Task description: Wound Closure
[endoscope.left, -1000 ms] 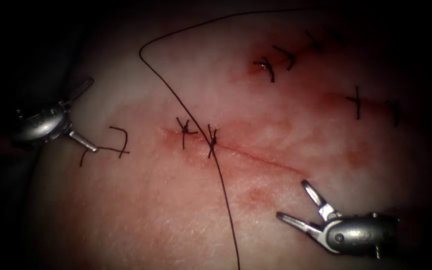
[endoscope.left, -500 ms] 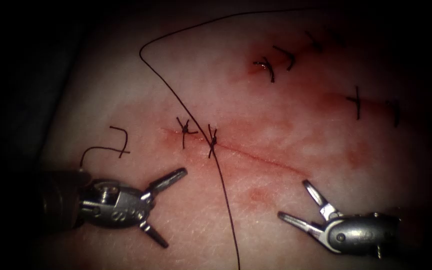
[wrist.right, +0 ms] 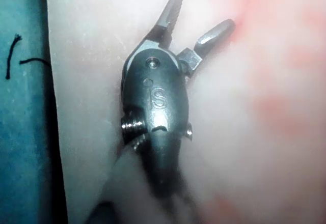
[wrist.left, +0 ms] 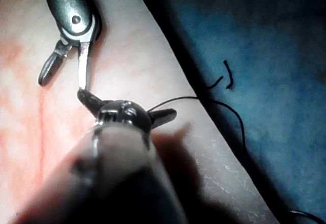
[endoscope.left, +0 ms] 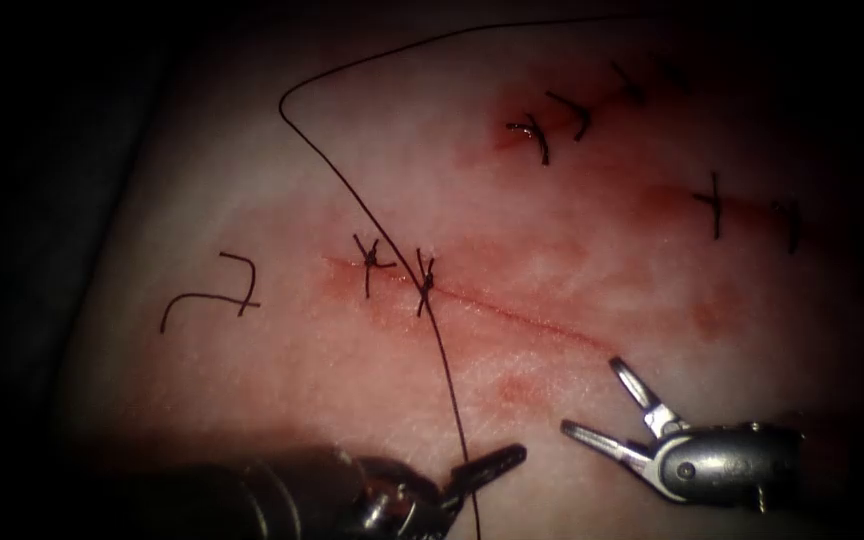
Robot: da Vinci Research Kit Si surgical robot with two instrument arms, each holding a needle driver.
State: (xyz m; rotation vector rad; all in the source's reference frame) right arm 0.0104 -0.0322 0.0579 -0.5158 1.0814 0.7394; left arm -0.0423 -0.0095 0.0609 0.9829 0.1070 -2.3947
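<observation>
Two end effectors are showing in the endoscope view. Left end effector [endoscope.left: 472, 478] is lying at the lower edge of the tissue [endoscope.left: 282, 400], its jaws standing apart on either side of the long thread [endoscope.left: 449, 395], touching it or nearly so; whether they are gripping it cannot be told. Right end effector [endoscope.left: 602, 405] is resting just below the right end of the cut [endoscope.left: 512, 310], jaws spread wide and holding nothing.

One long thread is running from the upper dark edge, bending at the left, crossing the cut at a knot and descending to the lower edge. Two tied stitches [endoscope.left: 397, 268] are sitting on the left part of the cut. One loose cut end of thread [endoscope.left: 217, 290] is lying well left of the cut. About five further stitches [endoscope.left: 552, 125] are sitting on the upper right tissue, with red fluid [endoscope.left: 504, 135] beside one.

Tissue is resting on a blue cloth [wrist.left: 275, 40], two short thread scraps [wrist.left: 224, 76] lying on it.
</observation>
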